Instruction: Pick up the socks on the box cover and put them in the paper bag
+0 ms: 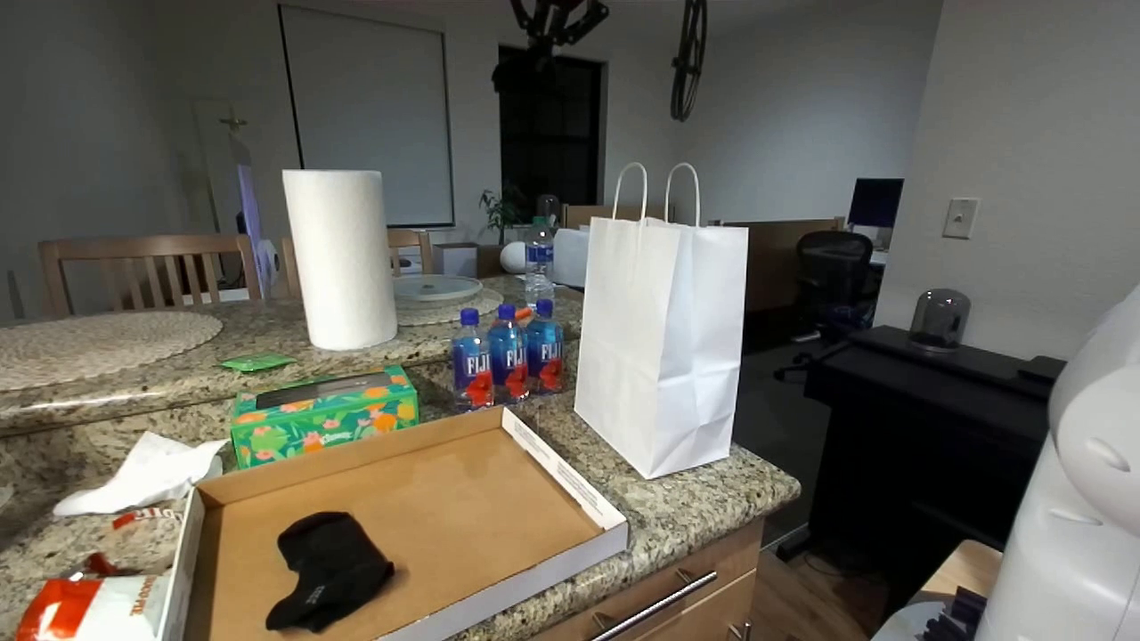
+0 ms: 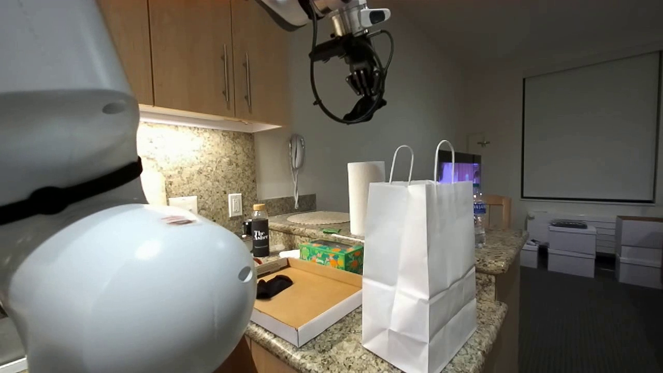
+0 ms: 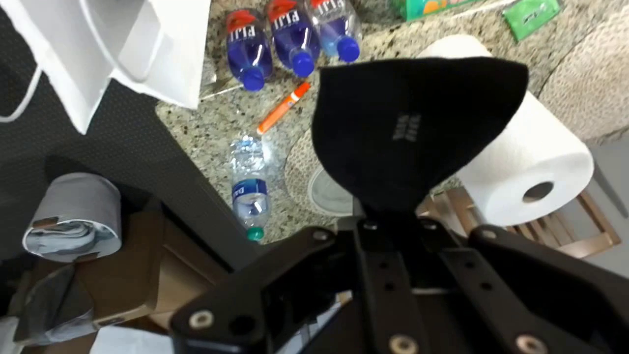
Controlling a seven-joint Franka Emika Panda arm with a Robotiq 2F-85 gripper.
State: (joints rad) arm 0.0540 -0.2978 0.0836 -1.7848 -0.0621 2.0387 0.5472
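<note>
My gripper (image 2: 366, 92) is shut on a black sock (image 2: 366, 109), held in the air above and behind the paper bag as seen in an exterior view. In the wrist view the held sock (image 3: 413, 128) fans out beyond my fingertips (image 3: 399, 221). A second black sock (image 1: 331, 570) lies in the shallow cardboard box cover (image 1: 481, 490); it also shows in an exterior view (image 2: 274, 286). The white paper bag (image 1: 659, 347) stands upright at the counter's corner, handles up. The wrist view shows its open top (image 3: 172, 44) at upper left. The bag's inside bottom is hidden.
Several water bottles (image 1: 509, 356) stand behind the bag and box cover. A paper towel roll (image 1: 343, 258) stands on the raised counter. A tissue box (image 1: 325, 418) is behind the box cover. A snack bag (image 1: 98, 610) lies at its left. An orange marker (image 3: 283, 108) lies near the bottles.
</note>
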